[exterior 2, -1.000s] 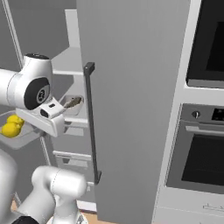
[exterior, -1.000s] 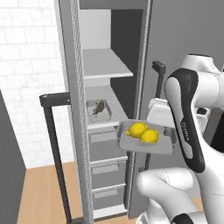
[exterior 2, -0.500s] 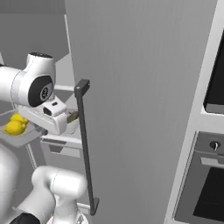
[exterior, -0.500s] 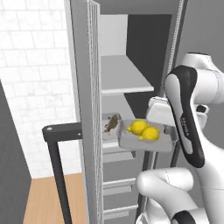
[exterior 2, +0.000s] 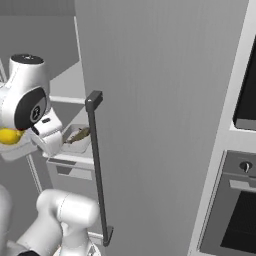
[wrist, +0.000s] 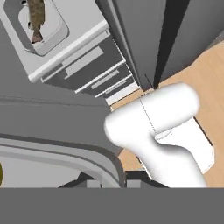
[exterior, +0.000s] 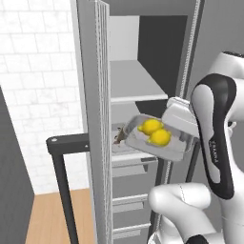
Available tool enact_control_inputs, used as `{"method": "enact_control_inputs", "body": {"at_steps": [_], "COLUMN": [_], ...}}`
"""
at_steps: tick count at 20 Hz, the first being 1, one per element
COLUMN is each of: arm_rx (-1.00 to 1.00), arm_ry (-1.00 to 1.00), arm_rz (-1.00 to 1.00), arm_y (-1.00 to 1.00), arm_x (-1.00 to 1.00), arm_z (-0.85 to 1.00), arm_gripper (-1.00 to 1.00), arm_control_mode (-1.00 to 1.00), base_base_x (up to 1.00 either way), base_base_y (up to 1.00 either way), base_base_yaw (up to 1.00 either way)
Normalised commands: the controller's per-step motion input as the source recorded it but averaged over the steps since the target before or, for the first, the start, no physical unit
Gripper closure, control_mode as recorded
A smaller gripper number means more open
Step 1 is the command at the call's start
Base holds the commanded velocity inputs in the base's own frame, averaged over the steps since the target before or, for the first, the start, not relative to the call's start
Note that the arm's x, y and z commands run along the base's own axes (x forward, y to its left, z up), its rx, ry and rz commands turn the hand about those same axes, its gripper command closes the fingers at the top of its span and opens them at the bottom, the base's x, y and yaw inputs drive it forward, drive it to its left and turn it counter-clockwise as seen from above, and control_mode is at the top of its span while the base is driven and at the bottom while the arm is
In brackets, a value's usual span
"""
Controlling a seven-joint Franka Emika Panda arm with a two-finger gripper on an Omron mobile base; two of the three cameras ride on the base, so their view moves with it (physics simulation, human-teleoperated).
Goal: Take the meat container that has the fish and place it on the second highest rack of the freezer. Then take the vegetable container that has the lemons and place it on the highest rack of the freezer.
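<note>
The vegetable container (exterior: 177, 148), a shallow grey tray holding two yellow lemons (exterior: 156, 132), hangs in front of the open freezer (exterior: 143, 57). My gripper (exterior: 188, 136) is shut on the tray's right rim, and the rim (wrist: 65, 151) crosses the hand view by my gripper (wrist: 107, 181). One lemon (exterior 2: 9, 136) peeks out beside the arm in the right base view. Behind it, the meat container (exterior: 121, 137) with the fish (wrist: 36, 15) rests on a freezer rack (exterior 2: 67, 159). The highest rack (exterior: 136, 86) is bare, above the held tray.
The freezer door (exterior 2: 160, 100) stands open with its black bar handle (exterior 2: 97, 165) toward me; edge-on, the door (exterior: 97, 119) is left of the opening. Drawers (wrist: 87, 65) sit below the fish rack. A wall oven (exterior 2: 240, 200) stands at right. Wooden floor (exterior: 47, 219) below.
Both base views have shifted, so the base has driven nearer the freezer. The lemon tray has risen from below the fish tray to about level with it. My grip is unchanged.
</note>
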Motion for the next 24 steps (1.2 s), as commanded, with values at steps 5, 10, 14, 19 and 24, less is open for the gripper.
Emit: {"method": "enact_control_inputs", "body": {"at_steps": [5, 10, 14, 19, 24], "arm_rx": [0.00, 0.00, 0.03, 0.05, 0.04], "arm_ry": [-0.06, 0.00, 0.00, -0.05, -0.09], "arm_rz": [-0.71, -0.59, -0.38, -0.22, -0.08], "arm_y": [0.21, 0.22, 0.15, 0.06, 0.00], "arm_x": [0.41, 0.73, 0.77, 0.70, 0.76], "arm_z": [0.16, 0.10, 0.16, 0.24, 0.10], "arm_gripper": [1.00, 1.00, 1.00, 1.00, 1.00], "arm_control_mode": [-1.00, -1.00, -1.00, -1.00, -1.00], "base_base_x": [0.00, 0.00, 0.00, 0.00, 0.00], "base_base_y": [0.00, 0.00, 0.00, 0.00, 0.00], "base_base_yaw": [0.00, 0.00, 0.00, 0.00, 0.00]}}
